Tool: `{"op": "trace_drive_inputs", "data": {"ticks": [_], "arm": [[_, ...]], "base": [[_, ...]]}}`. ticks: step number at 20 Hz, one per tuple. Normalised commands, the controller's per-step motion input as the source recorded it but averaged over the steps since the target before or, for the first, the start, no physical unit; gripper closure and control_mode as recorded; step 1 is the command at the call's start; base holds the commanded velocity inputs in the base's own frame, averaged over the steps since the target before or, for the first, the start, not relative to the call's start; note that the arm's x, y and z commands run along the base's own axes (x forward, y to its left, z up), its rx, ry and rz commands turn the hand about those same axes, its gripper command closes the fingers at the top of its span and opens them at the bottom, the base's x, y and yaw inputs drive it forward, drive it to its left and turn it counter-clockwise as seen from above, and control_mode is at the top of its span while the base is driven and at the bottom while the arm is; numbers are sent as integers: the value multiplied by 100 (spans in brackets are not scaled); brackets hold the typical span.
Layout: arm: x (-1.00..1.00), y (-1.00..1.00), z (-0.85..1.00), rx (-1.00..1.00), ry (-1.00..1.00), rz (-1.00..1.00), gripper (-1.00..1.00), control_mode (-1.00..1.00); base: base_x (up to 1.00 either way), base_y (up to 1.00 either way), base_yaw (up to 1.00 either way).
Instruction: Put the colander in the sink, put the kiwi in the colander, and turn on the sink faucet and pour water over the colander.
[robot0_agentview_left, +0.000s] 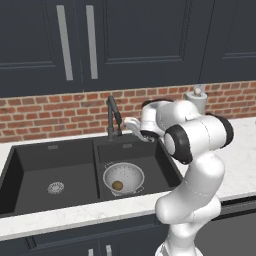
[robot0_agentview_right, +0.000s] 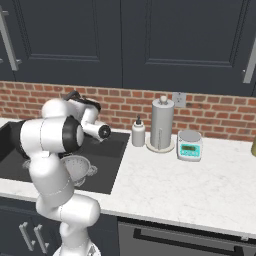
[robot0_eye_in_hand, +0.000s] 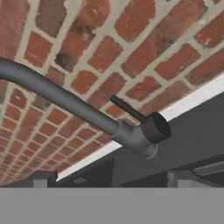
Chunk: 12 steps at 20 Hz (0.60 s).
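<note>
hand (robot0_eye_in_hand: 107, 179): fingers spread, holding nothing, near slim dark grey faucet (robot0_agentview_left: 113, 117) base | silvery-white perforated metal colander (robot0_agentview_left: 123, 177): in right basin of matte black double sink (robot0_agentview_left: 50, 160) | small brown fuzzy kiwi (robot0_agentview_left: 117, 185): inside colander | white marble counter (robot0_agentview_right: 190, 185) | red brick wall (robot0_eye_in_hand: 109, 57)

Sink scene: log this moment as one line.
colander in sink right basin | kiwi inside | gripper open near sink faucet | no water

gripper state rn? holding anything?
Gripper: jaws open, holding nothing, beside the sink faucet base and not touching it.
</note>
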Motion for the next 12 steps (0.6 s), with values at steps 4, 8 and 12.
{"op": "trace_drive_inputs", "data": {"ticks": [4,8,12], "arm": [[14,0,0,0,10,7,-100,-100],[12,0,-10,0,3,7,-100,-100],[19,0,-23,0,0,2,-100,-100]], "base": [[0,0,0],[0,0,0],[0,0,0]]}}
